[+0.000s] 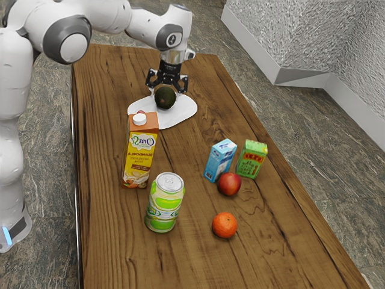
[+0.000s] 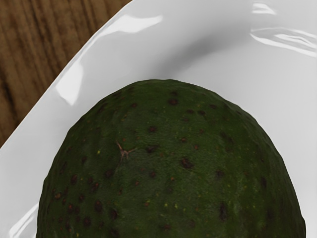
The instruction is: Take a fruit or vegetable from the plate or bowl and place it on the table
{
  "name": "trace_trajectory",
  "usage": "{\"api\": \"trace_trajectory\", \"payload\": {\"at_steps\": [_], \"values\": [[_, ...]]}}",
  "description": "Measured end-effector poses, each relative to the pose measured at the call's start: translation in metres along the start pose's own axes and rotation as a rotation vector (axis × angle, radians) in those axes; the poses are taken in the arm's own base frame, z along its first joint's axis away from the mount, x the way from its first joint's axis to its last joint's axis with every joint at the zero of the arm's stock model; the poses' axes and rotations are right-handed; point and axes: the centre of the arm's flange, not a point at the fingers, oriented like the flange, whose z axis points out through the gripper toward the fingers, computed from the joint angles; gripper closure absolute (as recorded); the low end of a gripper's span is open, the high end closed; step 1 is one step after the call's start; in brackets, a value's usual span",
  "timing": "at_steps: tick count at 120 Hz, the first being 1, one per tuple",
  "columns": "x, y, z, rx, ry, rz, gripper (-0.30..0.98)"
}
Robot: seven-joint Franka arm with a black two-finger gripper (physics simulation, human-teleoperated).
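Avocado: the dark avocado (image 1: 165,97) is sitting on the white plate (image 1: 186,112), at the table's far end; the plate's surface is apparently bearing its weight.
Gripper: the black gripper (image 1: 166,91) is hanging right over it, fingers standing wide, one toward each side; I'm judging that it is straddling the fruit for a grasp, not gripping it.
Next move: closing on both sides, then lifting straight up, is looking sensible; a round skin could be rolling if the pinch is landing high.
Plate edge: the rim is curving close round the fruit, so a low sideways pull could be dragging the plate.
Near-left edge: the juice carton (image 1: 139,153) is standing upright, partly hiding the plate and a reddish thing (image 1: 141,112) behind it.
Room: wood is showing on the table (image 1: 189,137) between the plate and the blue box (image 1: 220,161), offering a short path toward the exterior view's right.
Farther out: the green box (image 1: 252,159), red fruit (image 1: 229,184), orange (image 1: 224,225) and can (image 1: 164,203) are occupying the near part.
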Motion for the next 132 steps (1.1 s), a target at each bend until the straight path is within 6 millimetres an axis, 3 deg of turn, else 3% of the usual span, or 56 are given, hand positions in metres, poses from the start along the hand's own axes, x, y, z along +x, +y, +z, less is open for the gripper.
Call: {"api": "trace_trajectory", "payload": {"at_steps": [64, 86, 110, 132], "values": [[0.004, 0.003, 0.014, -0.003, -0.014, -0.01, 0.0], [0.004, 0.004, 0.015, -0.009, -0.019, -0.015, 0.24], [0.006, 0.001, 0.013, -0.014, -0.019, -0.029, 0.25], [0.0, 0.004, -0.002, -0.032, -0.002, -0.026, 0.27]]}}
